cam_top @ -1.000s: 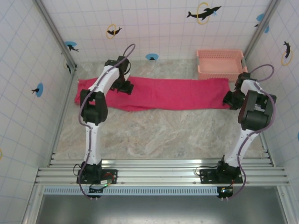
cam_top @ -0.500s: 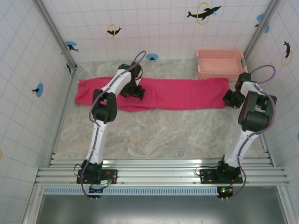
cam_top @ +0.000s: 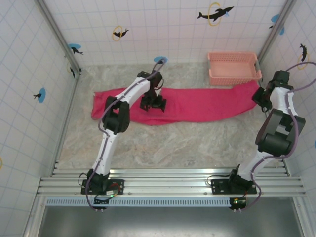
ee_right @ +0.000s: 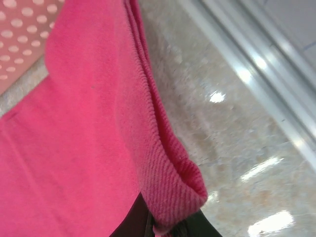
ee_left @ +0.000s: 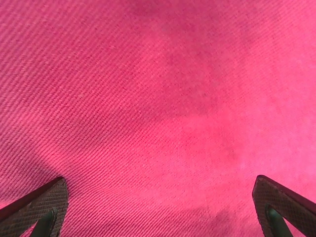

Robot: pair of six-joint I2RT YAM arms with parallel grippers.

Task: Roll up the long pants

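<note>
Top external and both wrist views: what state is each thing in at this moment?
long pants: spread out lengthwise on the table, not rolled, right end raised.
left hand: open wide, over the pants' middle.
right hand: shut on the pants' right end.
pink basket: upright on the table, open side up.

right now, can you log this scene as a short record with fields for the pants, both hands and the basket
long pants: spread lengthwise across the table, not yet rolled
left hand: open, over the pants left of their middle
right hand: shut on the pants' right end, holding it up off the table
pink basket: far right corner, just beyond that held end
</note>
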